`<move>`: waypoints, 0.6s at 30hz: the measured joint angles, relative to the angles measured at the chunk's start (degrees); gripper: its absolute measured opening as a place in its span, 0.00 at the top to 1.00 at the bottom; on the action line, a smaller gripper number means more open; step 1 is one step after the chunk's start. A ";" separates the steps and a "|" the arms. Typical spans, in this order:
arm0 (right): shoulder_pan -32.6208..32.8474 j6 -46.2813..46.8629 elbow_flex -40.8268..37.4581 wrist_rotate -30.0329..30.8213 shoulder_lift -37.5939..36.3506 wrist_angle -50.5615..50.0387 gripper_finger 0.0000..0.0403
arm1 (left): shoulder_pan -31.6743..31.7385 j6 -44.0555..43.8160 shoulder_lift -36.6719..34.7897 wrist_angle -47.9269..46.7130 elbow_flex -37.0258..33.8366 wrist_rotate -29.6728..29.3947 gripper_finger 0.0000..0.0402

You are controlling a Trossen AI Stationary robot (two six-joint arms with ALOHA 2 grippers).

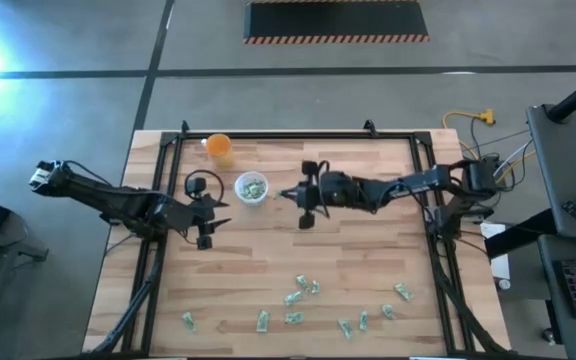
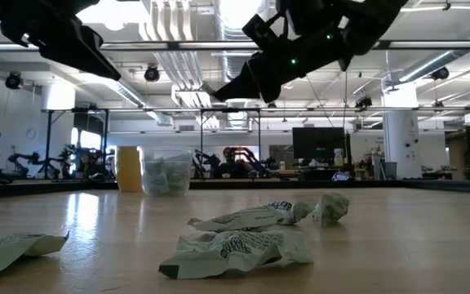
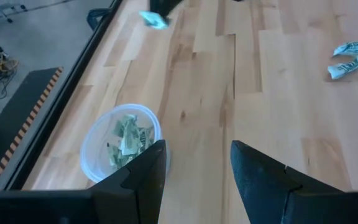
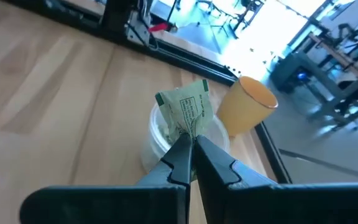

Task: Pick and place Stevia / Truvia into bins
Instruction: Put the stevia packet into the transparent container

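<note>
Several pale green-and-white sachets (image 1: 298, 295) lie loose on the near part of the table, crumpled ones close in the low view (image 2: 243, 245). The clear cup (image 1: 251, 188) stands at the far middle and has sachets in it (image 3: 128, 140). My right gripper (image 1: 281, 194) hovers just right of the cup, above its height (image 2: 212, 93), shut on one sachet (image 4: 188, 109). My left gripper (image 3: 197, 163) is open and empty, just left of and nearer than the cup (image 1: 213, 222). My right gripper pinches one sachet by its lower edge (image 4: 190, 132) between the two fingertips (image 4: 180, 149). The fingers reach level from the table's right side toward the cup. The sachet is lifted clear and stands up past the fingertips, crumpled, in front of the cup's rim (image 4: 157, 124).
An orange cup (image 1: 219, 148) stands at the far edge, left of the clear cup (image 4: 247, 102). A black frame rail (image 1: 158, 200) runs along the table's sides and far edge. Bare wood lies between the cups and the sachets on the near side.
</note>
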 joint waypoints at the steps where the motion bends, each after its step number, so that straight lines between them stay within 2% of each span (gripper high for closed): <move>1: -0.87 0.63 0.07 -1.48 0.00 0.08 0.98 | 0.00 0.00 0.05 -0.03 0.00 0.00 0.59; 9: -4.70 3.46 1.88 -9.11 2.04 3.56 0.98 | 0.00 0.04 0.30 -0.08 0.01 0.05 0.59; 15: -5.65 3.93 9.72 -11.62 11.53 5.21 0.98 | 0.00 0.04 0.28 -0.06 0.00 0.05 0.59; 18: -6.37 4.99 15.21 -11.74 16.66 2.46 0.98 | 0.00 0.04 0.31 -0.51 0.00 0.14 0.59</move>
